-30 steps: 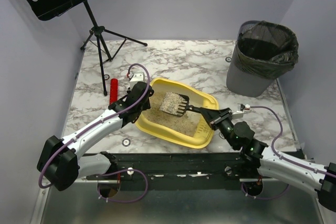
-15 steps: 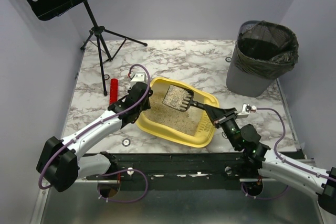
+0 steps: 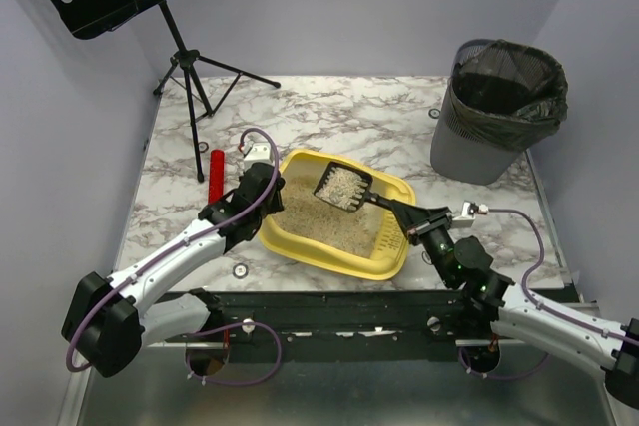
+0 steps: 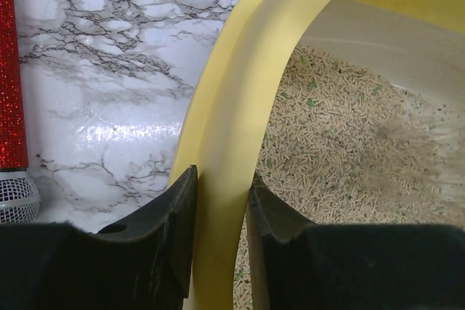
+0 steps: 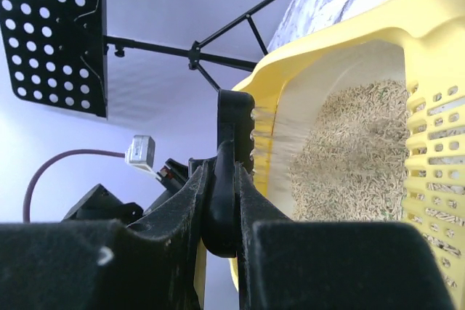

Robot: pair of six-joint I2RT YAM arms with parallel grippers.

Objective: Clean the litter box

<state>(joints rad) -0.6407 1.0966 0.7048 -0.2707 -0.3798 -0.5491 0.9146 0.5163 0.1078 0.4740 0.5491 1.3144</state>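
Note:
The yellow litter box [image 3: 391, 190] lies mid-table with beige litter [image 3: 305, 212] in it and a slotted sieve section [image 3: 386, 239] at its right end. My left gripper [image 3: 262, 190] is shut on the box's left rim [image 4: 225, 150]. My right gripper [image 3: 406, 215] is shut on the handle [image 5: 223, 201] of a black slotted scoop [image 3: 342, 187]. The scoop is held above the box with litter in it, and litter streams down through its slots [image 5: 280, 136].
A grey bin with a black bag [image 3: 497, 107] stands at the back right. A red microphone [image 3: 215, 177] lies left of the box and also shows in the left wrist view [image 4: 11, 85]. A black music stand [image 3: 190, 62] stands at the back left.
The scoop has risen out of the litter and shifted slightly right and up, shedding litter. My right arm pulled back a little. The left gripper stays on the rim.

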